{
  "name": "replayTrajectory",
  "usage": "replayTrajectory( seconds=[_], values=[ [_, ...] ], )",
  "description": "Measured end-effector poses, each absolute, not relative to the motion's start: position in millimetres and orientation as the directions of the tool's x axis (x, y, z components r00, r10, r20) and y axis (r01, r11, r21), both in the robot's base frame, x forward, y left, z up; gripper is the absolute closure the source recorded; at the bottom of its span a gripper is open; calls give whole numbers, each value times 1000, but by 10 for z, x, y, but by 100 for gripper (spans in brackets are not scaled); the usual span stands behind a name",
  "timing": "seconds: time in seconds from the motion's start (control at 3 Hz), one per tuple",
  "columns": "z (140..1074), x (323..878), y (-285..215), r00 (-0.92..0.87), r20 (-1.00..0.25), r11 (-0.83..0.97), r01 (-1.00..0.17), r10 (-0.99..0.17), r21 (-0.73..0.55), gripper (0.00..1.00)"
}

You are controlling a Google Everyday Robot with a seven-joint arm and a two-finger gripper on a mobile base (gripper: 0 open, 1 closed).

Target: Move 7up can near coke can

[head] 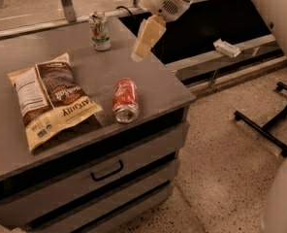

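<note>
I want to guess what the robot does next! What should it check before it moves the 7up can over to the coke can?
1. 7up can standing upright at the back of the counter: ok.
2. Coke can in sight, lying on its side near the front edge: ok.
3. Tool around the 7up can: not ok. It hangs in the air to the can's right, apart from it.
4. Chip bag out of the way between the cans: ok. It lies to the left of the coke can.
5. Bare counter behind the coke can to set the 7up can on: ok.
</note>
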State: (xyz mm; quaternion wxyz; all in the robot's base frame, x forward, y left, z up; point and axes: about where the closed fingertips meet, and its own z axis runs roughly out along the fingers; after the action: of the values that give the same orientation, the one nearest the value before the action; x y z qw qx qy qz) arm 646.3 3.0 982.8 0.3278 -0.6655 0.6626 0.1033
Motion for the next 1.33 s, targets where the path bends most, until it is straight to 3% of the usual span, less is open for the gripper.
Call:
replayTrajectory(
  seconds=[0.67,1.33],
  values=[
    [9968,6586,24,112,-592,109,-940,-798,-324,0],
    [9771,7062,195,54,-771,238,-935,-634,-261,0]
  ],
)
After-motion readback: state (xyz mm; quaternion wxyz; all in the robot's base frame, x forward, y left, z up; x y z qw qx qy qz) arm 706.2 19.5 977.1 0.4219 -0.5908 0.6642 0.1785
